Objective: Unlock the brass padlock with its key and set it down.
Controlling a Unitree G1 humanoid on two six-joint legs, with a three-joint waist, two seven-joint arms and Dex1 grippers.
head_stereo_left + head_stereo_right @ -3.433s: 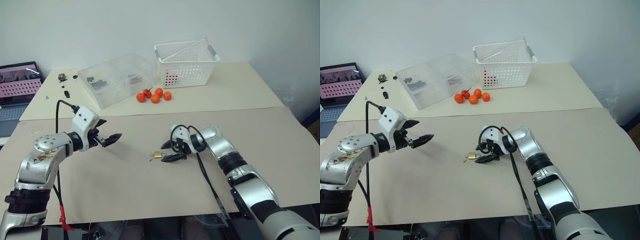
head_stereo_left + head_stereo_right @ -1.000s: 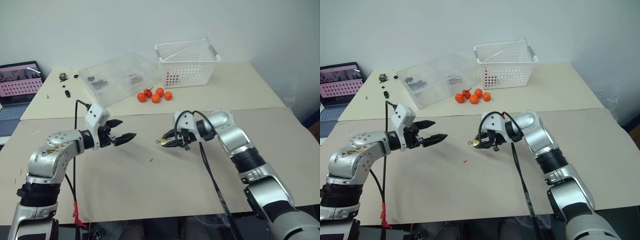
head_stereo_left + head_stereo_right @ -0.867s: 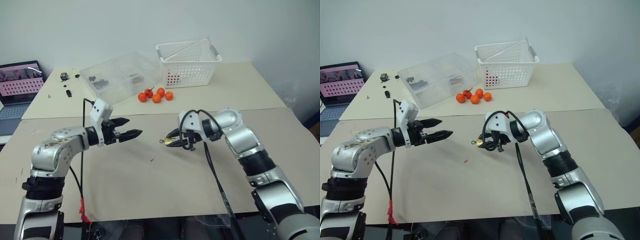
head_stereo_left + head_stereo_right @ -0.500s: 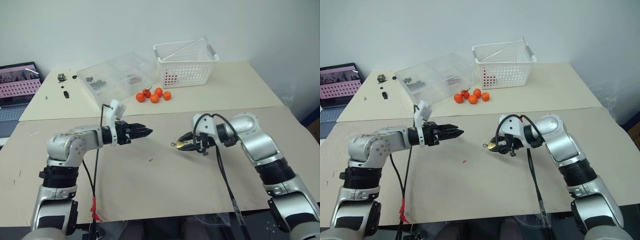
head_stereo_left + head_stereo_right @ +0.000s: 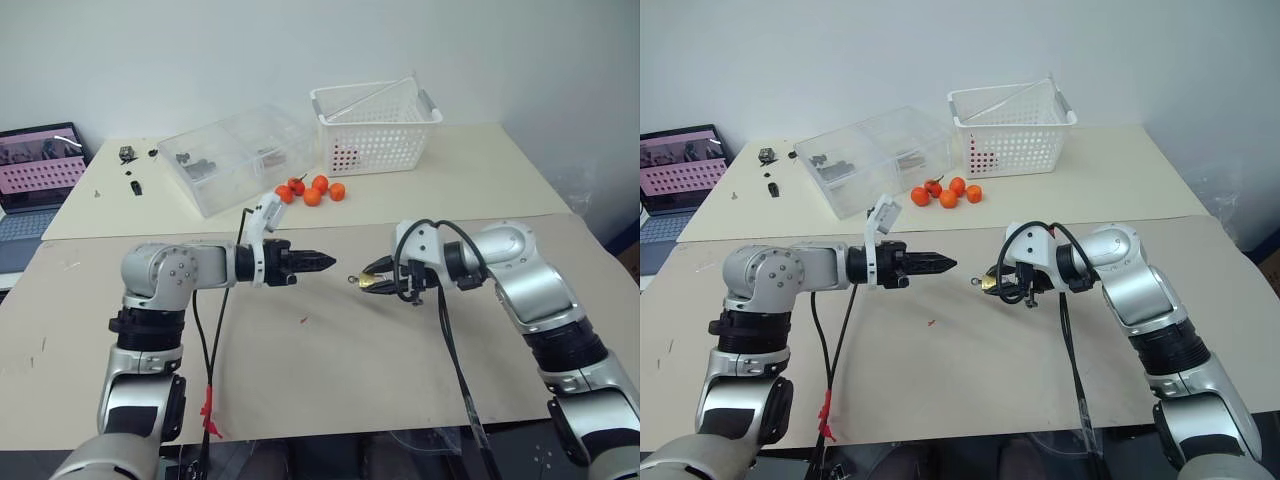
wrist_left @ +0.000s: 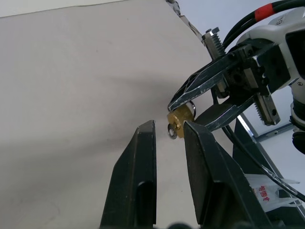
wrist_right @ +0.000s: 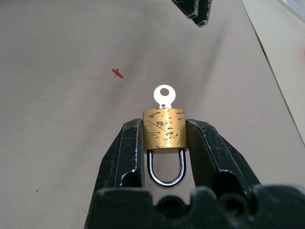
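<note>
Evidently, the right pincer [image 7: 164,138] clamped the brass padlock [image 7: 164,130] above the worktop [image 5: 330,370] with its key [image 7: 164,95] facing outward, so the narrowly parted, empty left pincer [image 6: 169,131] could reach it.

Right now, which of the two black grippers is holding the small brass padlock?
The right gripper: its jaws clamp the small brass padlock by its sides, key pointing outward. The left gripper holds nothing, its tips just short of the key.
</note>
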